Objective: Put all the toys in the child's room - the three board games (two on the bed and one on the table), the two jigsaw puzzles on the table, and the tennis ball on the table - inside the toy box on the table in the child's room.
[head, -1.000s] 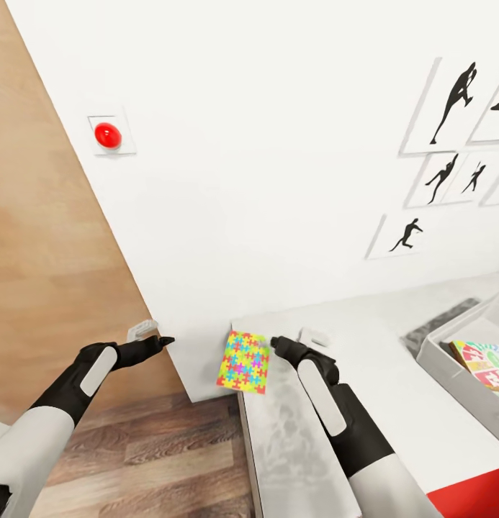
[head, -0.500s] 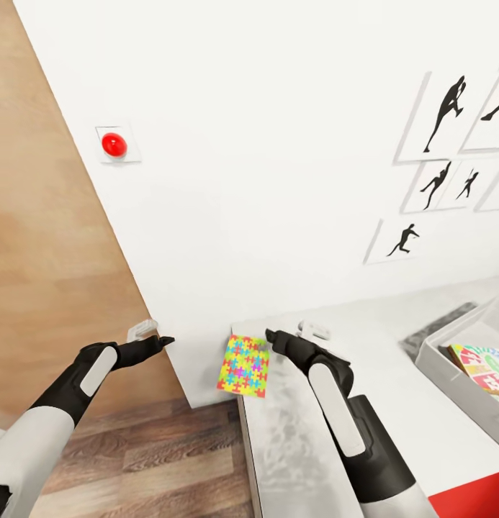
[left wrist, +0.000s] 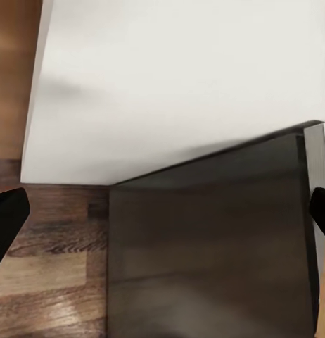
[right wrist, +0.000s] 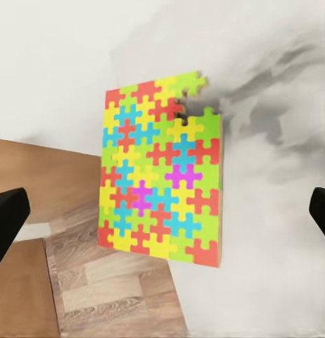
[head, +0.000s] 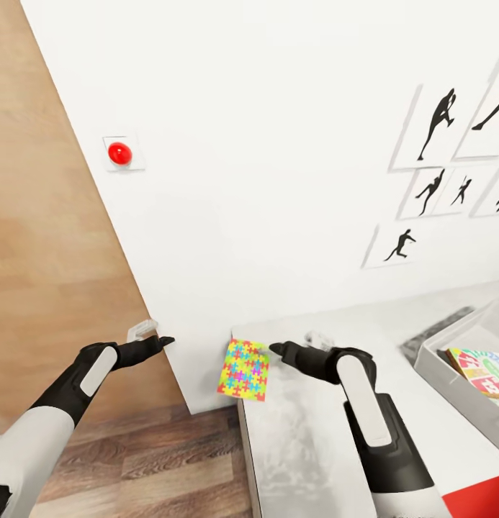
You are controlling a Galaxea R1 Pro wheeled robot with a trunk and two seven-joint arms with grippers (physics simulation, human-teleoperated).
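Over the last second the right gripper [head: 276, 350] has been swung lower and turned toward the jigsaw puzzle [head: 243, 370], which overhangs the table [head: 307, 446] corner at about 7 o'clock of its tips. Its jaws are spread wide with nothing between them; a grasp is judged imminent. The left gripper [head: 163, 339], also released, is held idle. The toy box [head: 451, 374] lies at 3 o'clock.

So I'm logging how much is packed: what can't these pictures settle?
- Toy box contents: head view's right edge cuts them off; one colourful box shows.
- Jigsaw puzzle: overhanging the table corner; the support beneath is hidden.
- Right pincer: the arm hides its opening in the head view.
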